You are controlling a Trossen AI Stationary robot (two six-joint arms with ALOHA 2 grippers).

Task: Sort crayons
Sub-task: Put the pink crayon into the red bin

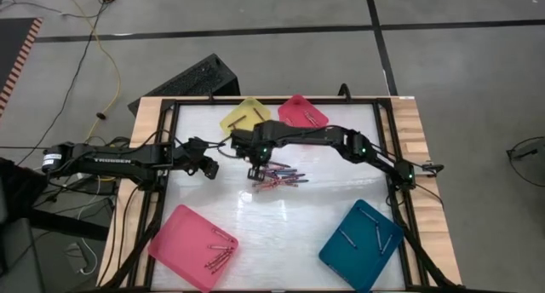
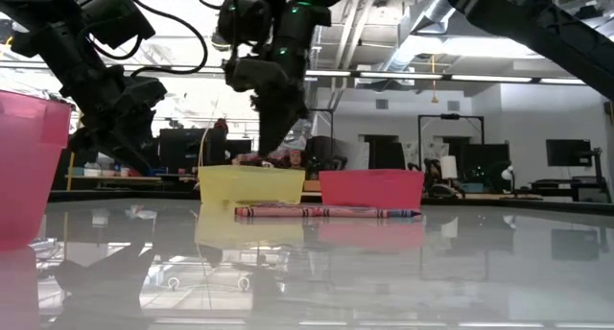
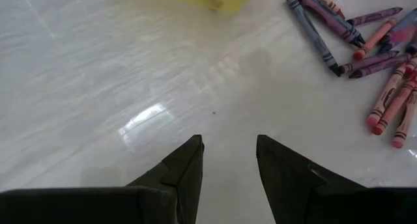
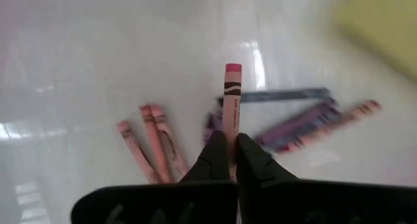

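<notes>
Holding 1 pink crayon (image 4: pixel 232 97) clamped between its closed fingers above the loose pile of crayons (image 1: pixel 278 177) at mid-table, the right gripper (image 1: pixel 255 171) should carry it level to a pink tray (image 1: pixel 300 110) and let go low inside. Beside it, the left gripper (image 3: pixel 228 160) hangs with fingers apart, empty.

The only lettering that can be read is the white brand word "TROSSEN" along the side of the left arm (image 1: pixel 115 159), seen in the high view. The pink crayon (image 4: pixel 231 100) held in the right wrist view carries a dark printed wrapper mark and small lettering, too small and blurred to make out. No other text can be read.
</notes>
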